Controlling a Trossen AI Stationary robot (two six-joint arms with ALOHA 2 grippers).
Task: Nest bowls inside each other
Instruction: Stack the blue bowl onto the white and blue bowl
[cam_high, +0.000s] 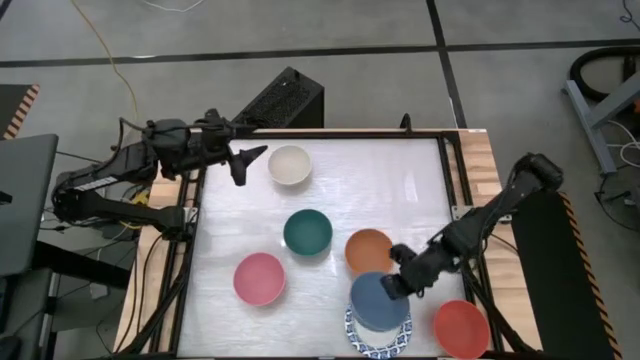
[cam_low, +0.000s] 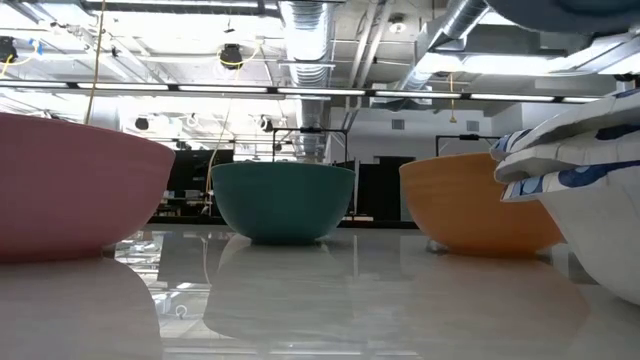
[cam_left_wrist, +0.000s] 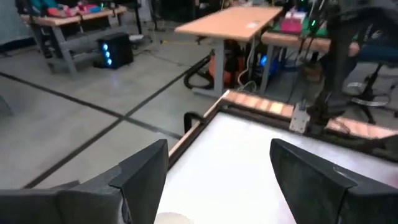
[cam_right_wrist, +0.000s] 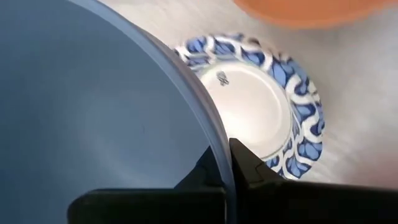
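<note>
My right gripper (cam_high: 396, 284) has its jaws clamped on the blue bowl (cam_high: 378, 300) over the patterned bowl (cam_right_wrist: 273, 99); left gripper (cam_high: 243, 163) gapes.

Left fingers (cam_left_wrist: 149, 177) apart, right fingers (cam_right_wrist: 245, 165) pinched.

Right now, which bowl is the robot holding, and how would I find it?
Look at the table's near edge, towards the right. There the right gripper pinches the rim of the blue bowl above a white, blue-patterned bowl. It is the only plain blue one, between orange and red bowls.

white table (cam_high: 400, 190), six bowls resting (cam_high: 307, 231)
</note>
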